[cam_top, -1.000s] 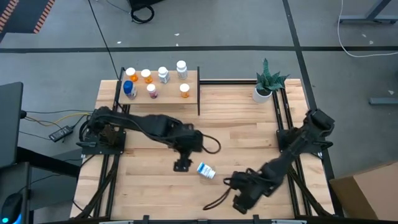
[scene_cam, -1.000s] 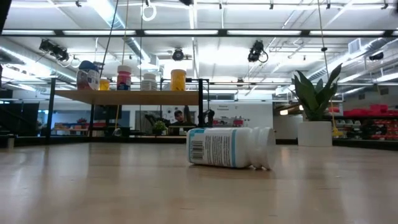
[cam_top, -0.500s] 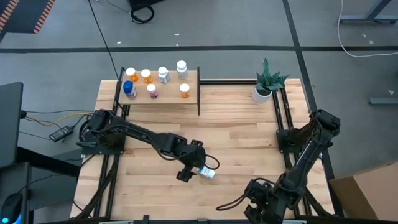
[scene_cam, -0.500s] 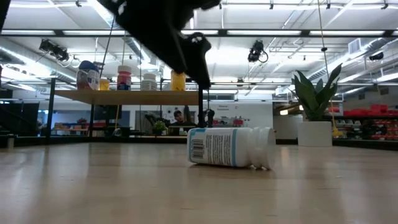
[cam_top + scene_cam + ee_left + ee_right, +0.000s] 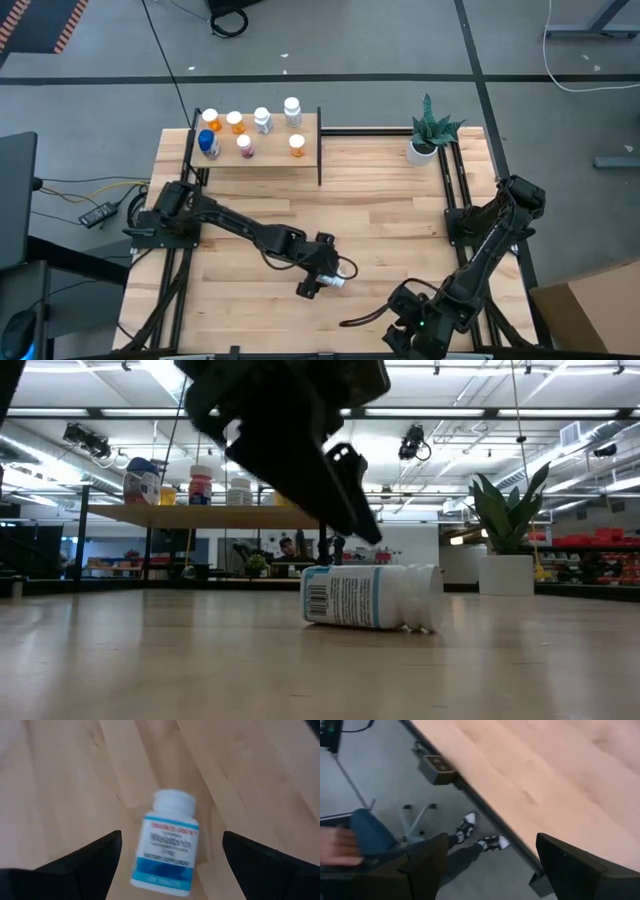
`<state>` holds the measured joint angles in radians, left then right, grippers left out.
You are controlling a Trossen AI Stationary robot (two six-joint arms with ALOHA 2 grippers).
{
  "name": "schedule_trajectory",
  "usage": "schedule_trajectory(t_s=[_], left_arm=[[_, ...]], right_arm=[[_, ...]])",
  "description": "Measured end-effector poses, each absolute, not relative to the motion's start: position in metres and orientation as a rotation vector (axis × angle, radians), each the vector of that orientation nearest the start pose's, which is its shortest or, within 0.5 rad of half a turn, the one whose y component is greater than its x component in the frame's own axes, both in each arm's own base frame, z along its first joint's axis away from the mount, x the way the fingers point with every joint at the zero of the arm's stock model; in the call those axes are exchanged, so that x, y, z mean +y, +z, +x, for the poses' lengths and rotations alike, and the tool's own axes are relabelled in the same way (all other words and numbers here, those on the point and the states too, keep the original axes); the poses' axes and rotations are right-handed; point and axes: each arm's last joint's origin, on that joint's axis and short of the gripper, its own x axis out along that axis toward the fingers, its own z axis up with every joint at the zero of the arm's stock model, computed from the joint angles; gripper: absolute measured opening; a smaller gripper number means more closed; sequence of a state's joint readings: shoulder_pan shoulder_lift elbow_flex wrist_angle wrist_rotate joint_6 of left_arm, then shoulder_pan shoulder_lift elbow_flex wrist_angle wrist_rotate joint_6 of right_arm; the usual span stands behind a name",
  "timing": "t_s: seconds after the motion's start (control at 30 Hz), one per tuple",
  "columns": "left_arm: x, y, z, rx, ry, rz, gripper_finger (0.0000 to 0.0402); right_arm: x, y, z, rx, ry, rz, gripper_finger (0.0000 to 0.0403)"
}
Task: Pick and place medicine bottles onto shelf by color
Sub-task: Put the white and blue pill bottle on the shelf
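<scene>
A white medicine bottle with a blue label (image 5: 336,281) lies on its side on the table (image 5: 400,200), its white cap (image 5: 173,800) pointing away from my left gripper. My left gripper (image 5: 314,285) hangs open just above it (image 5: 355,520). In the left wrist view its fingers stand on either side of the bottle (image 5: 169,855) without touching it. The shelf (image 5: 275,153) at the far left carries several orange, white and blue bottles (image 5: 243,145). My right gripper (image 5: 412,326) is open at the table's near edge.
A potted green plant (image 5: 428,135) stands at the far right corner. Beyond the table's near edge (image 5: 485,805), the right wrist view shows the floor and a person's legs and shoes (image 5: 480,837). Bare tabletop surrounds the lying bottle (image 5: 370,597).
My left gripper has travelled toward the table's near right and come down over the lying bottle, entering the low view from above. My right gripper has drawn back to the near edge. The bottle has stayed where it lay.
</scene>
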<state>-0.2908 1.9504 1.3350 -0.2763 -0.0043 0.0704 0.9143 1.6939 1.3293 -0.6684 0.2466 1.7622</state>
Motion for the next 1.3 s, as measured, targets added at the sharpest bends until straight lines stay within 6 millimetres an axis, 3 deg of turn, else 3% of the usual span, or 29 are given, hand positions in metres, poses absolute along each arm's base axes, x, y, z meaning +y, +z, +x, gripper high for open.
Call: schedule_trajectory(t_s=[0.4,0.57,0.9,1.03,1.17,1.3], left_arm=[[-0.122,0.142,0.403,0.945,-0.305,0.239,0.0352],[-0.121,0.132,0.402,1.003,-0.233,0.223,0.0347],[-0.100,0.142,0.403,1.018,-0.063,0.066,0.0243],[-0.099,0.153,0.402,0.996,-0.091,0.034,0.0245],[-0.097,0.159,0.395,1.046,-0.085,0.036,0.0272],[-0.089,0.167,0.384,1.127,-0.014,0.016,0.0259]], right_arm=[[0.278,0.256,0.226,1.030,-0.251,1.076,0.0310],[0.278,0.256,0.227,1.025,-0.247,1.088,0.0310],[0.276,0.256,0.229,1.007,-0.244,1.048,0.0310],[0.275,0.256,0.230,1.002,-0.236,1.027,0.0310],[0.274,0.256,0.229,0.998,-0.239,1.002,0.0310],[0.271,0.255,0.231,0.970,-0.256,0.975,0.0310]])
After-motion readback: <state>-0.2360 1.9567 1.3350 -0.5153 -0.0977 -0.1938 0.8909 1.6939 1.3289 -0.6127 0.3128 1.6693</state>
